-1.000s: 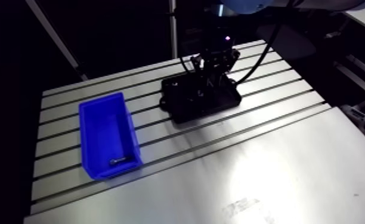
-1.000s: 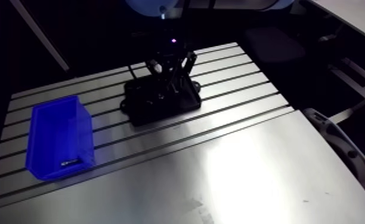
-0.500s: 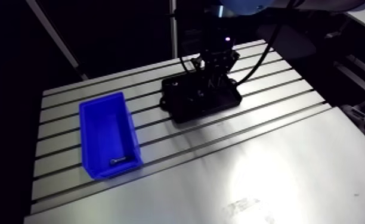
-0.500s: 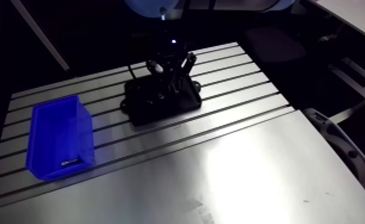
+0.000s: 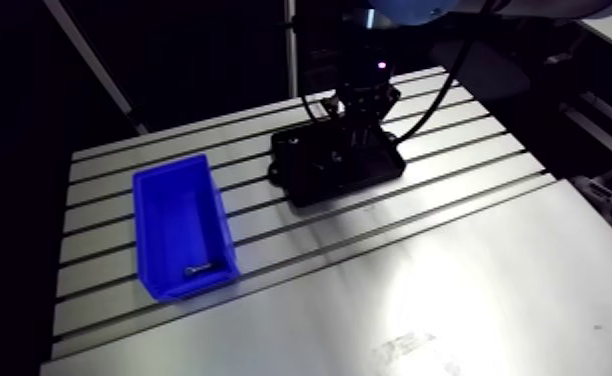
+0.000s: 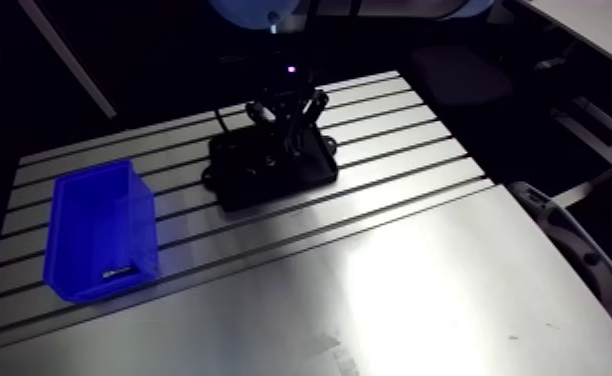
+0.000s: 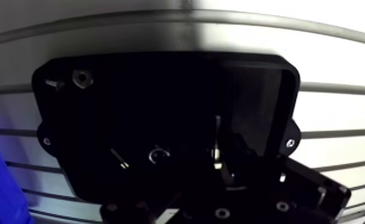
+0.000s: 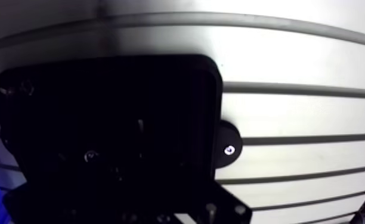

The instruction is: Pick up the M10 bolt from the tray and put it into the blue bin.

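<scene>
1. Where the black tray (image 5: 310,185) sits toward the far edge of the slotted surface (image 5: 450,270), the fingers (image 7: 307,187) hang low over it. They merge with the dark tray, so I cannot tell whether they are apart, closed or gripping.
2. The M10 bolt (image 7: 217,142) lies in the tray, just ahead of the fingers: a slim, bright metal shank pointing toward them, its near end looking wider.
3. Also there: a hex nut (image 7: 82,78) at a far corner, and a ring (image 7: 158,156) with a small slanted screw (image 7: 118,158) beside it.
4. The blue bin (image 5: 192,286) stands well apart, near the surface's left edge in the arm view, with a small dark piece (image 5: 200,268) at its near end.
</scene>
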Available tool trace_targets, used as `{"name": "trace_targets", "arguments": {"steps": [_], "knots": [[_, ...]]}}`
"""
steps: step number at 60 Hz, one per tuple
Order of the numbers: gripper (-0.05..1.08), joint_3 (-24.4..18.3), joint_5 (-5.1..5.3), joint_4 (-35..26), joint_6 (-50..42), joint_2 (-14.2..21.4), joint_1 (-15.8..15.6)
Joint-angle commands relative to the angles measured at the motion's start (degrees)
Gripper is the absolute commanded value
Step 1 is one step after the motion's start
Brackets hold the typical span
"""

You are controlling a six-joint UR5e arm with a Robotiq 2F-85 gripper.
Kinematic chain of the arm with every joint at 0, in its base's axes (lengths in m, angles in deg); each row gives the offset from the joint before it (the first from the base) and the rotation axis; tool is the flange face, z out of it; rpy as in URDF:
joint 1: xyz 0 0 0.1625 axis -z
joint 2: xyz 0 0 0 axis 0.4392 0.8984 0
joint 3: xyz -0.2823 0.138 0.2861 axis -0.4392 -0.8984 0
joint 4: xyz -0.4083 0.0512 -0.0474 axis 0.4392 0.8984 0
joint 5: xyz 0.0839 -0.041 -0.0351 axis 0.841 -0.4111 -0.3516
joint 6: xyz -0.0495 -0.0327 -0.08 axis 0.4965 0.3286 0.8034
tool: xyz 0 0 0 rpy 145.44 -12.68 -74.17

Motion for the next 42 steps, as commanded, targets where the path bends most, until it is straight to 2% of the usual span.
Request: {"name": "trace_targets", "arguments": {"steps": [1,23,42], "knots": [[0.72,0.03,0.00,0.00,0.15,-0.08,0.00],[0.77,0.02,-0.09,0.00,0.24,-0.43,0.01],[0.93,-0.75,0.17,-0.09,0.33,-0.01,0.01]]}}
